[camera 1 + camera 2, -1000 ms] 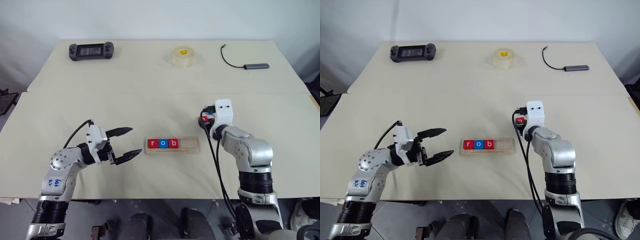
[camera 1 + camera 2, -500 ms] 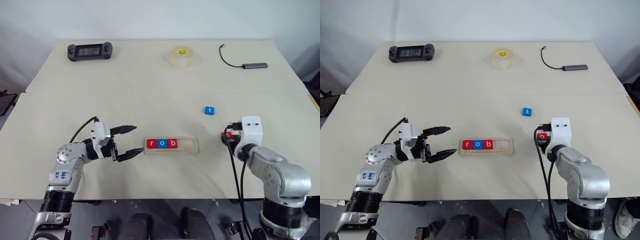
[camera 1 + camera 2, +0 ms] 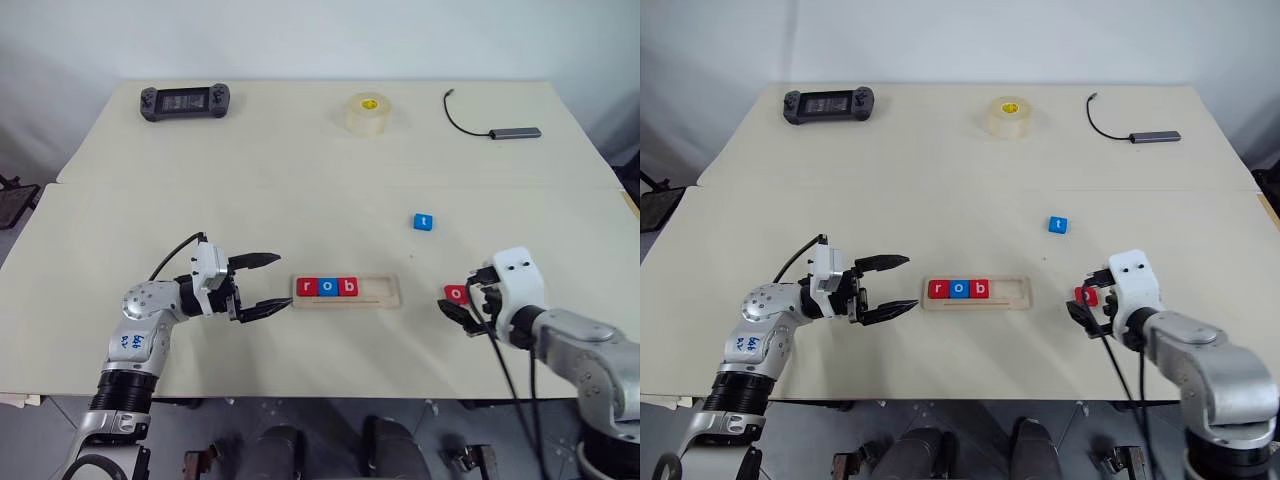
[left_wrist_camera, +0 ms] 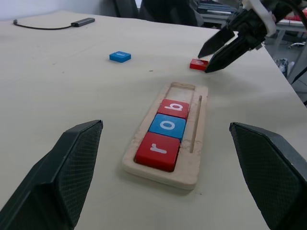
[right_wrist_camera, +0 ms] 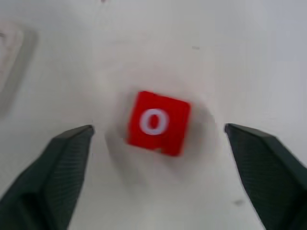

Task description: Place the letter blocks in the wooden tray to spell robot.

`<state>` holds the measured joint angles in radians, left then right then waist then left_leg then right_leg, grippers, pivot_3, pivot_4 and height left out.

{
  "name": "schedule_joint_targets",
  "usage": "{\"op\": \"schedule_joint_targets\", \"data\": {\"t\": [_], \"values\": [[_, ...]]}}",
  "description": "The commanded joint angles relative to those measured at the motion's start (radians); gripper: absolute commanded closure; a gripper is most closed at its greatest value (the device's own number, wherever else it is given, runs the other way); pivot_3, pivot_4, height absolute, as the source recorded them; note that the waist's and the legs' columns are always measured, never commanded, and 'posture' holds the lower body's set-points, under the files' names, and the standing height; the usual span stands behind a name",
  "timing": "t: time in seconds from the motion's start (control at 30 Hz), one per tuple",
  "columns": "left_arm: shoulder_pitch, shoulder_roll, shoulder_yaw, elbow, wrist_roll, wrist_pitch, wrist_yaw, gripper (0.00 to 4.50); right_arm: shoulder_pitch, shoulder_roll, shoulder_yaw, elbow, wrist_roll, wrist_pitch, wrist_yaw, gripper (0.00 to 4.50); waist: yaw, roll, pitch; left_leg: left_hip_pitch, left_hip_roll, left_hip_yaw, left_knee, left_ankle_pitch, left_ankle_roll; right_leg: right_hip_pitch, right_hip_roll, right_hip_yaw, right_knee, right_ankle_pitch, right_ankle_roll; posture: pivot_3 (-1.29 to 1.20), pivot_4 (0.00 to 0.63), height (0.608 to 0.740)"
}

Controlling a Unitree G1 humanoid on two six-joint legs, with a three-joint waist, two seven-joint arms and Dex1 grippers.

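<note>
The wooden tray (image 3: 386,291) lies at the table's near middle with a red r (image 3: 306,287), a blue o (image 3: 327,287) and a red b (image 3: 348,287) in its left part; its right end is bare. A blue t block (image 3: 423,222) lies flat beyond and to the right of it. Further right, a red o block (image 5: 158,123) rests on the table between the spread fingers of my open right gripper (image 3: 458,305), untouched by either one. My left gripper (image 3: 282,281) is open just left of the tray, holding nothing.
A black game controller (image 3: 183,101) sits at the far left. A roll of clear tape (image 3: 367,112) stands at the far middle, and a cable with a grey hub (image 3: 515,131) lies at the far right. A seam (image 3: 200,183) crosses the tabletop.
My right arm drew back toward the near right with the red o block, uncovering the blue t. Its jaws then opened and the o now lies on the table. The left gripper shifted slightly right, toward the tray.
</note>
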<state>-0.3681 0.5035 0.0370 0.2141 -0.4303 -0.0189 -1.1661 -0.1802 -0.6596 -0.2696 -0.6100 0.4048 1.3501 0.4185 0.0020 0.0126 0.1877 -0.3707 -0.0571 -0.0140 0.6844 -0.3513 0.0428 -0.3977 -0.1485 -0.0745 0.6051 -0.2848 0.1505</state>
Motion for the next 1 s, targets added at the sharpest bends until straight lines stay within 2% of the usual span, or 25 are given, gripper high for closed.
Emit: {"op": "schedule_joint_targets", "data": {"t": [0.03,0.1,0.13,0.2,0.33,0.47,0.6,0.8,1.0], "values": [[0.017,0.005,0.02,-0.028,-0.002,-0.021,0.005,0.0,0.034,-0.183,0.056,0.113,-0.011,-0.327,0.279,0.05,-0.001,0.0,0.0,0.0,0.0,0.0,0.0,0.0,0.0,0.0,0.0,0.0,0.0,0.0,0.0,0.0,0.15,0.74],[0.033,0.008,0.022,-0.052,-0.006,-0.02,0.009,0.0,0.054,-0.307,0.112,0.234,-0.064,-0.617,0.49,0.05,-0.003,0.0,0.0,0.0,0.0,0.001,0.0,0.0,0.0,0.0,0.0,0.0,-0.001,0.0,0.0,0.0,0.15,0.74],[0.04,0.008,0.023,-0.065,-0.011,-0.014,0.012,0.0,0.043,-0.338,0.137,0.315,-0.073,-0.784,0.617,0.05,-0.004,-0.001,0.0,0.001,0.001,0.002,0.0,0.0,0.0,0.001,0.0,0.0,-0.002,0.0,0.001,0.0,0.15,0.74],[0.051,0.01,0.026,-0.085,-0.015,-0.01,0.019,0.0,-0.031,-0.36,0.197,0.483,-0.111,-0.971,0.728,0.05,-0.008,-0.003,0.002,0.001,0.002,0.003,0.0,0.0,0.0,0.002,0.001,0.0,-0.004,0.001,0.001,0.0,0.15,0.74],[0.08,0.012,0.024,-0.145,-0.022,0.01,0.037,0.0,-0.2,-0.347,0.313,0.741,-0.188,-1.153,0.868,0.05,-0.007,-0.004,0.002,0.002,0.004,0.005,0.001,0.0,0.0,0.003,0.001,0.0,-0.005,0.001,0.002,0.0,0.15,0.74],[0.099,0.015,0.023,-0.189,-0.023,0.027,0.047,0.0,-0.339,-0.298,0.39,0.932,-0.246,-1.257,0.937,0.05,-0.004,-0.003,0.002,0.002,0.004,0.003,0.002,0.0,0.0,0.004,0.0,-0.001,-0.005,0.001,0.002,0.0,0.15,0.74],[0.111,0.02,0.026,-0.213,-0.022,0.034,0.048,0.0,-0.399,-0.267,0.432,1.028,-0.284,-1.312,0.982,0.98,0.0,-0.003,0.002,0.0,0.003,0.0,0.002,0.0,-0.001,0.004,0.0,-0.004,-0.007,0.001,0.002,0.0,0.15,0.74],[0.123,0.032,0.022,-0.222,-0.014,0.026,0.043,0.0,-0.425,-0.265,0.451,1.076,-0.309,-1.362,1.027,3.06,-0.001,-0.003,0.002,0.0,0.003,-0.001,0.002,0.0,-0.001,0.005,0.0,-0.005,-0.008,0.001,0.002,0.0,0.15,0.74],[0.135,0.031,0.028,-0.215,-0.015,0.01,0.044,0.0,-0.485,-0.251,0.444,1.104,-0.315,-1.379,1.027,3.08,-0.003,-0.003,0.002,0.0,0.003,-0.001,0.002,0.0,-0.001,0.005,0.0,-0.005,-0.008,0.001,0.002,0.0,0.15,0.74]]}}
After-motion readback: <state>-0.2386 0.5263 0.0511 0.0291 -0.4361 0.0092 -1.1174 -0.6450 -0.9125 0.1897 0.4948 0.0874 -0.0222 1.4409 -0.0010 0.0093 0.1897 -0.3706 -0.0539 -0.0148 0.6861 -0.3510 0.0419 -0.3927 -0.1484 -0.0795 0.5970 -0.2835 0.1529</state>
